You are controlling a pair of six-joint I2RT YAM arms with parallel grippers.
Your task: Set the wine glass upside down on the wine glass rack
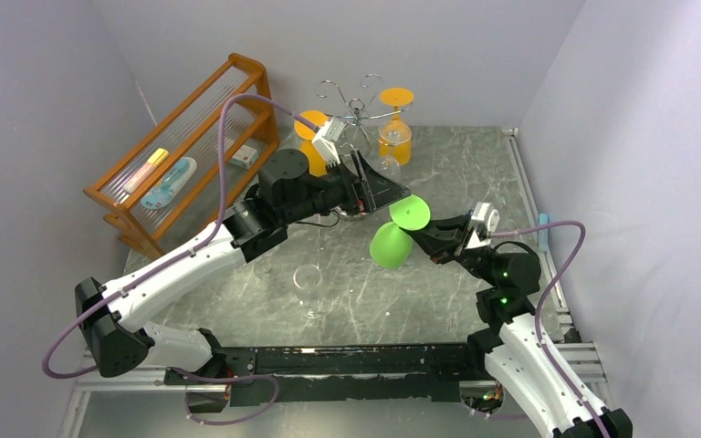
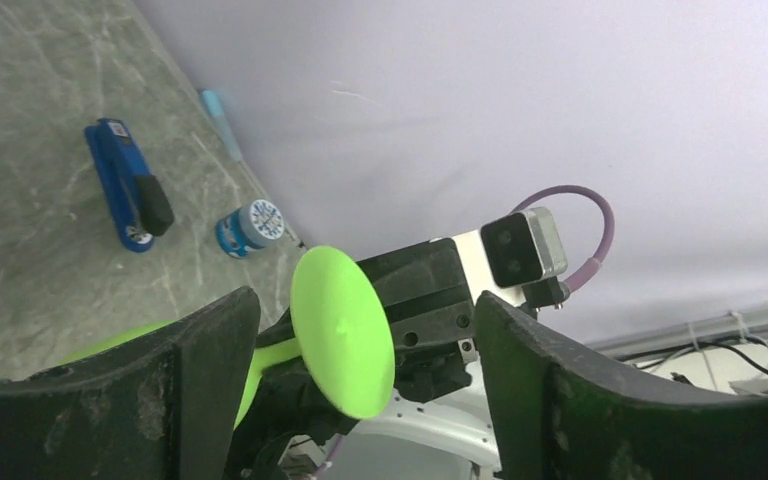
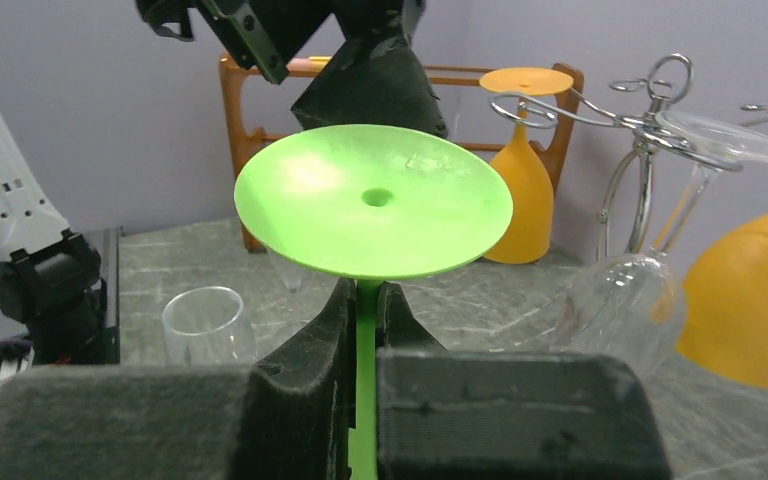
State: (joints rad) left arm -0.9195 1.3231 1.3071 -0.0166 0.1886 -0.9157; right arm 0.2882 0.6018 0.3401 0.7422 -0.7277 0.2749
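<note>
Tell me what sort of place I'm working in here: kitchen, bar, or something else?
Most likely a staged robot test cell, not a real bar: plain walls box in a marble-patterned tabletop; the right gripper holds a green wine glass, and the chrome wine glass rack carries orange glasses.

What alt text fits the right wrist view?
The right gripper is shut on the stem of a green wine glass, its round foot filling mid-frame. Beyond it the left gripper hangs open, and at right the chrome wine glass rack carries orange glasses and a clear glass upside down.
</note>
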